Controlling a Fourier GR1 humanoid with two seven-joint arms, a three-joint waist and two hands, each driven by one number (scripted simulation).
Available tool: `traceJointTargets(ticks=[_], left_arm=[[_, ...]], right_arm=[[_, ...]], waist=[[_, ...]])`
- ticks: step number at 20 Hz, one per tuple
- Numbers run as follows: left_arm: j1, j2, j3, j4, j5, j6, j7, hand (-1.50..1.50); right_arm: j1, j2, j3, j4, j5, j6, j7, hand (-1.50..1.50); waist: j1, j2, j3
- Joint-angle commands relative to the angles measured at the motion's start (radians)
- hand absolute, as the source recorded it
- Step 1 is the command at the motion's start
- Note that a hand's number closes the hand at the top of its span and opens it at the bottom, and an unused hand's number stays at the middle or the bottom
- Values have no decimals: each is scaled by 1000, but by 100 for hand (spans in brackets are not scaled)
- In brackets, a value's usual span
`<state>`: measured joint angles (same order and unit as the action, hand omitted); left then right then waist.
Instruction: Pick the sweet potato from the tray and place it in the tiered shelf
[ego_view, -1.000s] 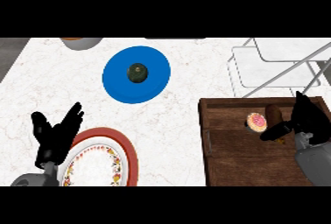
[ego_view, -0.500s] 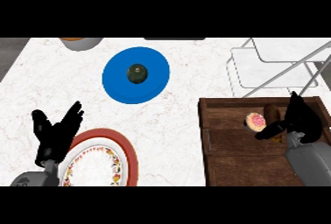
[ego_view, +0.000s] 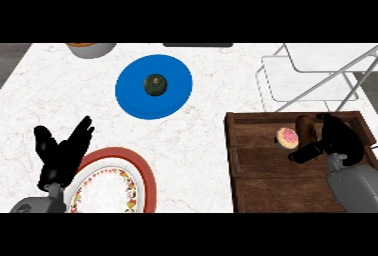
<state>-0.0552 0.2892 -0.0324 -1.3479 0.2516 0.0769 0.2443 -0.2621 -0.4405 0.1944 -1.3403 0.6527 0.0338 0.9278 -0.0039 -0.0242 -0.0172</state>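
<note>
White marble counter with faint veins is seen over most of the head view. On its right side a dark brown wooden tray with raised walls is placed, reaching down to the lower edge. Behind the tray, at the upper right, a white wire tiered shelf is seen, well apart from the round plates. A round blue plate is placed at the upper middle of the counter, and a small dark green round fruit is laid near its centre. At the lower left a round white plate with a red rim and a flower pattern is partly cut by the lower edge.

The black right robot hand on its grey forearm is held over the far right part of the tray. Its fingers are bent around the brown long sweet potato, which lies inside the tray near the far wall, and the thumb is pointed to the left. A small round pink and yellow pastry is laid in the tray just beside the sweet potato, on its left.

The black left robot hand is kept at the left edge of the red-rimmed plate, with fingers straight and spread, pointing up. A grey bowl is partly seen at the upper left edge.
</note>
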Motion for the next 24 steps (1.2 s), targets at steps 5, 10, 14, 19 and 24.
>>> traceJointTargets(ticks=[5,10,14,19,24], left_arm=[[9,-22,-15,-11,-10,6,34,0],[-20,-20,-12,3,-15,12,47,0],[25,-27,-13,-13,-9,4,50,0],[15,-6,29,15,-4,-6,25,0],[28,-31,12,27,-31,-4,-5,0]], right_arm=[[13,80,106,-78,-26,11,-215,150],[26,76,245,-210,-122,156,-485,150],[5,38,148,-423,-199,171,-491,150],[52,-3,70,-746,-179,146,-369,150],[-33,-19,-101,-901,-267,212,-161,150]], waist=[[11,23,18],[9,23,19],[-6,18,17],[-20,17,16],[-6,21,16]])
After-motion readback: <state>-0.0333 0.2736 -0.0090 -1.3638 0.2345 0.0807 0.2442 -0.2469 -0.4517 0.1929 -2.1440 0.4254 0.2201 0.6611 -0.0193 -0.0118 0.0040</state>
